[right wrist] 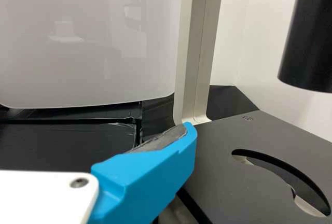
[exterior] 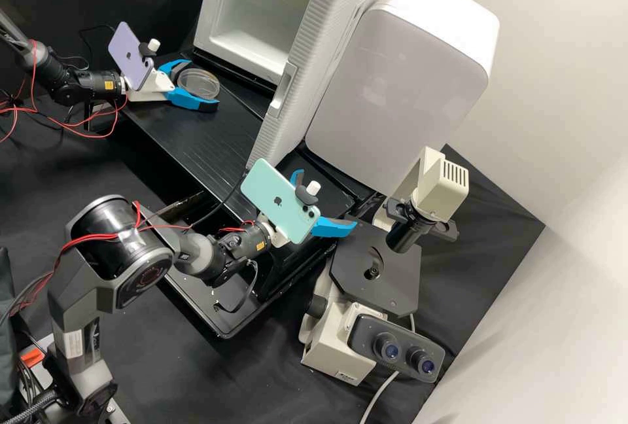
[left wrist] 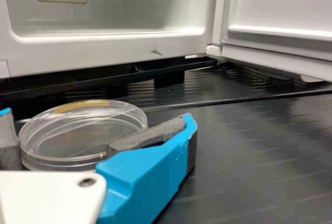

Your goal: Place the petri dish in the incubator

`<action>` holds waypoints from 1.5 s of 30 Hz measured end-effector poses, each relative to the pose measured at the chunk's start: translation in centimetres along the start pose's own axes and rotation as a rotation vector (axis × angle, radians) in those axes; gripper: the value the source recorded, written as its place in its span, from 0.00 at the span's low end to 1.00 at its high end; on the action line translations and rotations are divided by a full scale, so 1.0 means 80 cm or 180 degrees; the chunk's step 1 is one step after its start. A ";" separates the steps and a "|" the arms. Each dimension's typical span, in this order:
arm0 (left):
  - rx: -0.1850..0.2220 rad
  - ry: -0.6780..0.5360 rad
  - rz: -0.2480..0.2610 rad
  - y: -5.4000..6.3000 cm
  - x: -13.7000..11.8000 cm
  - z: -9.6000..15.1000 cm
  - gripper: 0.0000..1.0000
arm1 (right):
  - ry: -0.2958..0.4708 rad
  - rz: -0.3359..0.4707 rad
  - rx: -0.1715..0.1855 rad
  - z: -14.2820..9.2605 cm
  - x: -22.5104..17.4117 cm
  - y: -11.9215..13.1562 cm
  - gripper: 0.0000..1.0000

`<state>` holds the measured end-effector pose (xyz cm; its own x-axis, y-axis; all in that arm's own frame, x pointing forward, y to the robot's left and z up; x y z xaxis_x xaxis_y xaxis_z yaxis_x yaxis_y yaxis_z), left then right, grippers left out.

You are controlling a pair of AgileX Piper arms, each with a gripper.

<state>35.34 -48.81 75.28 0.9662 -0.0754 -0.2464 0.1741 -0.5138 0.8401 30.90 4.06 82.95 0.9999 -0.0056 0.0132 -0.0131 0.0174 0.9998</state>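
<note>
A clear lidded petri dish (exterior: 199,82) sits just above the black ribbed platform (exterior: 196,142) in front of the white incubator (exterior: 255,5), whose door (exterior: 327,51) stands open. My left gripper (exterior: 201,87) is shut on the dish, one blue finger on each side. In the left wrist view the dish (left wrist: 78,130) lies between the pads, with the incubator's lower rim (left wrist: 104,47) close ahead. My right gripper (exterior: 330,203) hangs open and holds nothing, between the incubator door and the microscope stage (exterior: 376,267); one of its fingers (right wrist: 155,177) shows beside the stage (right wrist: 249,151).
A white microscope (exterior: 366,339) stands at the right, its lamp housing (exterior: 438,182) over the stage. The open door (left wrist: 280,22) juts out to the dish's right. Red cables (exterior: 39,110) trail at the left. Black cloth covers the bench around the platform.
</note>
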 end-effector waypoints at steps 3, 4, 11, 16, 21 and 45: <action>-0.0065 -0.0001 0.0000 0.000 0.000 -0.001 0.00 | 0.0000 0.0000 0.0000 0.000 0.000 0.000 1.00; -0.0076 -0.0001 0.0000 0.000 0.000 -0.001 0.00 | 0.0000 0.0000 0.0000 0.000 0.000 0.000 1.00; -0.0148 -0.0004 -0.0003 0.001 0.000 -0.004 0.00 | 0.0000 0.0000 0.0000 0.000 0.000 0.000 1.00; -0.0169 -0.0012 -0.0007 0.002 0.000 -0.007 0.00 | 0.0000 0.0000 0.0000 0.000 0.000 0.000 1.00; -0.0171 -0.0019 -0.0009 0.002 0.000 -0.007 0.00 | 0.0000 0.0000 0.0000 0.000 0.000 0.000 1.00; -0.0238 -0.0076 -0.0106 0.015 -0.014 0.001 0.00 | 0.0000 0.0000 0.0000 0.000 0.000 0.000 1.00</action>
<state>34.47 -49.38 76.51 0.9550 -0.0802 -0.2855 0.2207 -0.4511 0.8648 30.90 4.06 82.95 0.9999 -0.0056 0.0132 -0.0131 0.0174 0.9998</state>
